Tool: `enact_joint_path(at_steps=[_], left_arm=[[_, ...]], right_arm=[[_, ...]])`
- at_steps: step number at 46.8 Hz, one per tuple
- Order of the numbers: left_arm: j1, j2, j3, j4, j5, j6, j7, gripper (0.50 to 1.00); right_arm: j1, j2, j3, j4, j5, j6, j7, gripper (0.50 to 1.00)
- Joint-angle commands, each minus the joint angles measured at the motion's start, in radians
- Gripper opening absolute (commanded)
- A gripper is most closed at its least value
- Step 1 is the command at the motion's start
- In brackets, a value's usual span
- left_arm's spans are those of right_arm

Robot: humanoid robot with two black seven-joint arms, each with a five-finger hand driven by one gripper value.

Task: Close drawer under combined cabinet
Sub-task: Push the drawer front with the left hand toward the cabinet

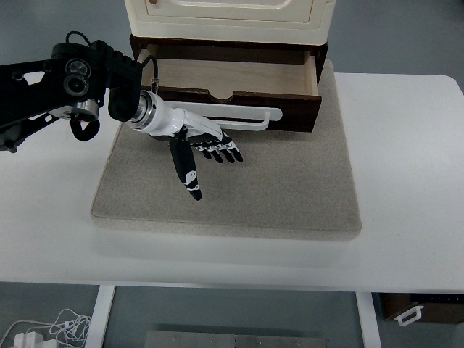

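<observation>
A dark brown wooden drawer stands pulled out from under a cream cabinet; its light wood inside is empty. A white bar handle runs along the drawer front. My left hand comes in from the left on a black arm and hovers just in front of the drawer front, below the handle. Its fingers are spread and relaxed, thumb pointing down toward the mat, holding nothing. I cannot tell whether the knuckles touch the handle.
The cabinet sits on a beige mat on a white table. White cables lie on the floor at bottom left, and a dark box shows under the table at bottom right.
</observation>
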Motion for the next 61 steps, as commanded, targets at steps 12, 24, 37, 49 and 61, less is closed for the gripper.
enact_joint_path(at_steps=[12, 24, 37, 49, 61], left_arm=[[-0.008, -0.020, -0.003, 0.032, 0.003, 0.009, -0.003, 1.000], [-0.008, -0.036, -0.013, 0.098, 0.042, 0.009, -0.009, 1.000], [-0.008, -0.074, -0.019, 0.173, 0.043, 0.023, -0.020, 1.000], [-0.010, -0.074, -0.040, 0.211, 0.049, 0.043, -0.033, 1.000], [-0.010, -0.079, -0.040, 0.248, 0.052, 0.092, -0.050, 1.000]], right_arm=[[0.000, 0.000, 0.001, 0.000, -0.001, 0.000, 0.000, 0.952], [0.000, 0.000, 0.001, 0.000, 0.001, 0.000, 0.000, 0.952], [0.000, 0.000, 0.001, 0.000, -0.001, 0.000, 0.000, 0.952], [0.000, 0.000, 0.001, 0.000, -0.001, 0.000, 0.000, 0.952], [0.000, 0.000, -0.001, 0.000, -0.001, 0.000, 0.000, 0.952]])
